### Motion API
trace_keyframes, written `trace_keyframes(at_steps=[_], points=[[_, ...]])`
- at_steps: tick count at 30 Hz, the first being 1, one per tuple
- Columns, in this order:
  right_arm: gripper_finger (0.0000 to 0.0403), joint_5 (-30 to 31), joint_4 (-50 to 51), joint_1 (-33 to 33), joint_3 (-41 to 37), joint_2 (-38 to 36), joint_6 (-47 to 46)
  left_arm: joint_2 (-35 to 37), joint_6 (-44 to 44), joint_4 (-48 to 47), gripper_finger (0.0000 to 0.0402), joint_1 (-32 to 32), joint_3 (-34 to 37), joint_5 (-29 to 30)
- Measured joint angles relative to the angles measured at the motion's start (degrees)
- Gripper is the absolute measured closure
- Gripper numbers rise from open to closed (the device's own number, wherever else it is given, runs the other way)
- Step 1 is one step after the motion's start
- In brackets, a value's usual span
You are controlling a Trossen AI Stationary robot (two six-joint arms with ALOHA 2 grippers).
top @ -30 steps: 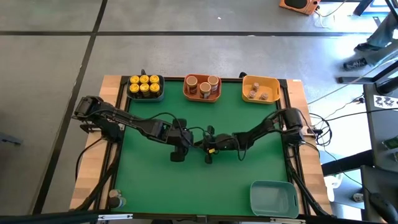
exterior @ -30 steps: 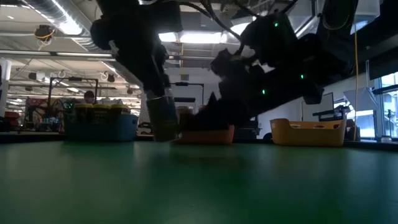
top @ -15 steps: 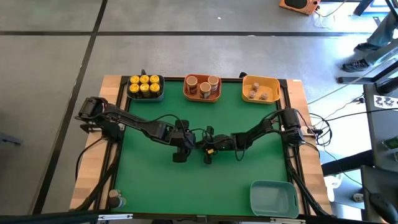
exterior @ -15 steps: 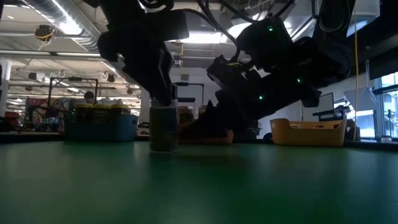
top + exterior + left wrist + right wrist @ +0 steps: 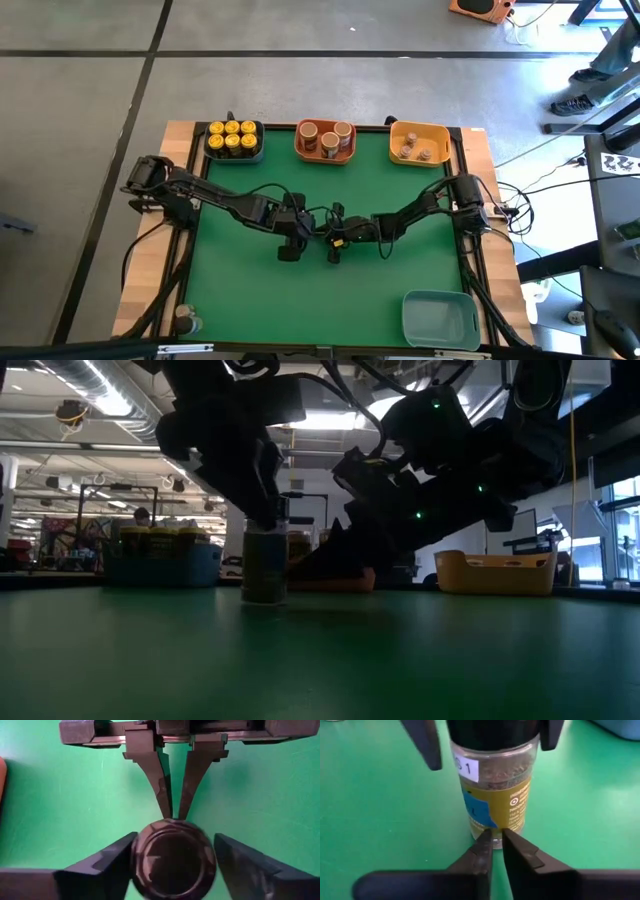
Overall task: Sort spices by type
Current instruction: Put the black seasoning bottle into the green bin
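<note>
A spice jar with a black cap [image 5: 492, 780] stands upright mid-table on the green mat [image 5: 250, 290]. Your left gripper [image 5: 172, 865] straddles its cap from above, fingers [image 5: 107, 865] parted with a slim gap each side, so nothing is grasped. Your right gripper [image 5: 494, 851] lies low, jaws pinched nearly together, tips just touching the jar's base. Lift the left arm straight up so neither finger clips the cap. Draw the right tips back gently, or the jar may tip. Three sorted bins [image 5: 325, 152] sit along the far edge.
</note>
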State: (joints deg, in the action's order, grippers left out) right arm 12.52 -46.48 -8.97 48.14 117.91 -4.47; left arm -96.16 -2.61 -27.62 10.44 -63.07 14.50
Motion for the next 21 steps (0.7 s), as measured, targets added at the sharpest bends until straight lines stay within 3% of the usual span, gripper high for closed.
trace_keyframes(at_steps=[6, 12, 17, 21], points=[[0.0284, 0.0, 0.1, 0.0, 0.0, 0.0, -1.3, 0.1, -0.2, -0.5, 0.0085, 0.4, -0.2, 0.0], [0.0182, 1.0, 3.2, 0.0, 0.0, -2.0, -1.6, 1.5, 2.5, -6.8, 0.0076, 1.3, -1.9, 0.0], [0.0121, 1.5, 13.9, 0.0, 0.0, -8.3, -1.7, 8.1, 2.1, -7.6, 0.0077, 1.8, -0.7, 0.4], [0.0094, 1.4, 20.6, 0.0, 0.0, -13.3, -1.7, 16.2, 0.9, -5.6, 0.0078, 2.1, 5.9, 0.8]])
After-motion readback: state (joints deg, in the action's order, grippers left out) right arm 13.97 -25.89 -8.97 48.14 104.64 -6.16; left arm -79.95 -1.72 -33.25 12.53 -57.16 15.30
